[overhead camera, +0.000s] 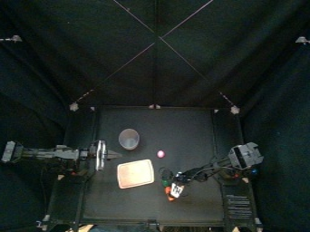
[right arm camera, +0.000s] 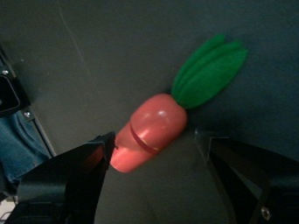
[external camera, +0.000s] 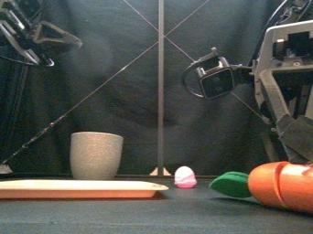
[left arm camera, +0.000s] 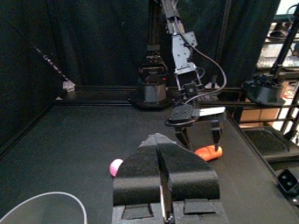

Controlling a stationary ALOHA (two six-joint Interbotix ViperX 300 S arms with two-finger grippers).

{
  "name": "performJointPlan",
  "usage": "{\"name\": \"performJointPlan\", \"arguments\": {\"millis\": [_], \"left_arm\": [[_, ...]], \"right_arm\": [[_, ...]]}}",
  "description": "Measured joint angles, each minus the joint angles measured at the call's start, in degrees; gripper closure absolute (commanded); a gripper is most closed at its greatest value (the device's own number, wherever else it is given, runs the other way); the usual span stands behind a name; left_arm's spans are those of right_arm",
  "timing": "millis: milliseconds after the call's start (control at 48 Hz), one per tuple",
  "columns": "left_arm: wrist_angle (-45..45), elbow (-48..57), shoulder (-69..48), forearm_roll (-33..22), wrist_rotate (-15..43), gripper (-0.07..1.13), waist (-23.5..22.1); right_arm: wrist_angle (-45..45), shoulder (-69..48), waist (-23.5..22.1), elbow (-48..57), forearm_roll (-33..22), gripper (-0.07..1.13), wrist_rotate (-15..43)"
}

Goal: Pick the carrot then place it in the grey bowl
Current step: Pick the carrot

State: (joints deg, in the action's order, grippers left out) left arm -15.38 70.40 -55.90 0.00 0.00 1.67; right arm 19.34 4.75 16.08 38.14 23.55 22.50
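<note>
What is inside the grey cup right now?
In the top view the grey cup shows nothing inside; in the front view its wall hides the inside. The carrot lies outside it.

Dim, even light from overhead; black curtains (overhead camera: pixel 72 45) and table (overhead camera: pixel 182 127) swallow it (the carrot (right arm camera: pixel 149 133) shows vivid), shadows faint.

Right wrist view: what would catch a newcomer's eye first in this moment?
The orange toy carrot with green leaves, lying near the table's front between the right gripper's open jaws. Next, the strip of blue jeans at the left edge.
</note>
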Motion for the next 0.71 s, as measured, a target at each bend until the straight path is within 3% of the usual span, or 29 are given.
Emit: {"name": "performJointPlan", "arguments": {"millis": [458,604,708], "left_arm": [[0.0,0.1,0.0,0.0,0.0,1.06,0.0],[0.0,0.1,0.0,0.1,0.0,1.06,0.0],[0.2,0.1,0.0,0.1,0.0,1.06,0.0]], "right_arm": [[4.1,4.9,0.9,-5.1,-1.3,0.05,0.0],[4.2,5.7,1.1,-5.5,-1.5,0.19,-0.1],[4.3,6.4,1.2,-6.1,-1.4,0.37,0.0]]}}
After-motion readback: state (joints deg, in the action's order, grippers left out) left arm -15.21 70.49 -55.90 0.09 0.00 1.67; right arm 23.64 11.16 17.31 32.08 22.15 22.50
